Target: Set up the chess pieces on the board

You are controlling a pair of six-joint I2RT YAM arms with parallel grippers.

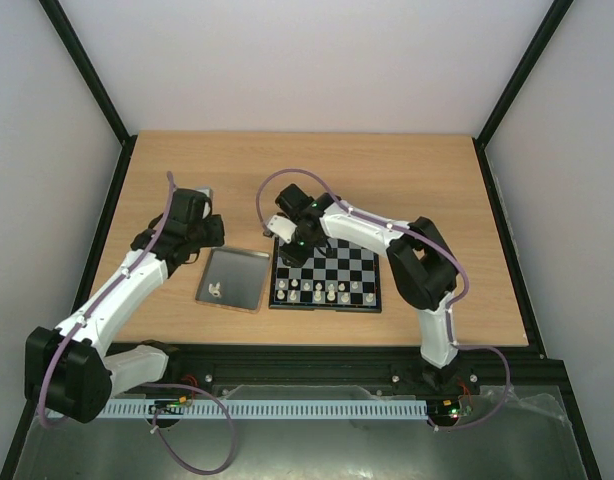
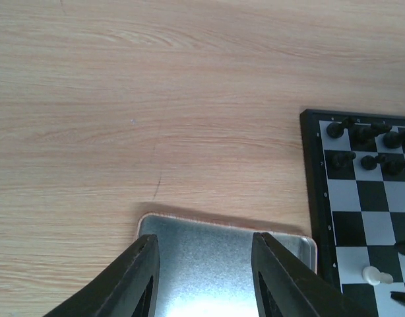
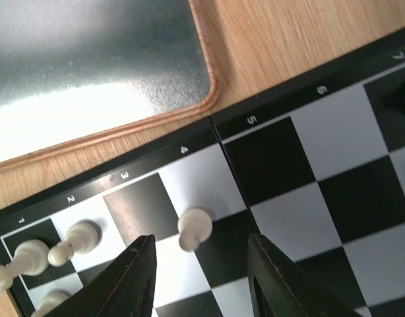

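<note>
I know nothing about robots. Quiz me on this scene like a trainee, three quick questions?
1. True or false: the left pincer is gripping something.
2. What lies beside the board, on the left arm's side? A) metal tray B) bowl C) book
3. Fill in: the pawn seen between the right pincer's open fingers is ____ in colour.
Key: 1 false; 2 A; 3 white.
</note>
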